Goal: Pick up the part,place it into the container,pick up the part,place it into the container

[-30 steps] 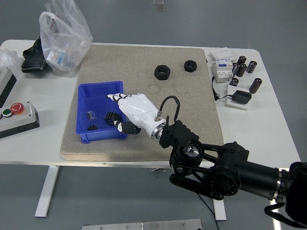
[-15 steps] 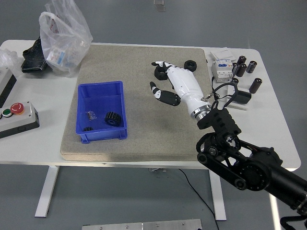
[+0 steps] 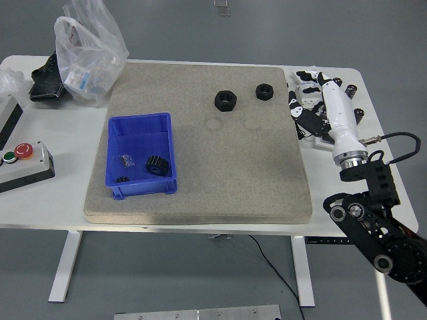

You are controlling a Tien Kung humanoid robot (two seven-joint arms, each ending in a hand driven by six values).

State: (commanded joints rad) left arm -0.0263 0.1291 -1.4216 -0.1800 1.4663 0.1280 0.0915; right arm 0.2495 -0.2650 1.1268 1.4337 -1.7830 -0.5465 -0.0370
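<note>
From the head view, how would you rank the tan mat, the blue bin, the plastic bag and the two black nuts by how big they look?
1. Tan mat, by far the largest.
2. Blue bin and plastic bag: they look about alike, so I won't rank them.
3. Left nut and right nut: nearly the same, with the left one looking slightly bigger.

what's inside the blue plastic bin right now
The blue plastic bin holds a black toothed gear, a smaller black part at its near wall, and a small clear bag of hardware. Nothing covers its floor.
</note>
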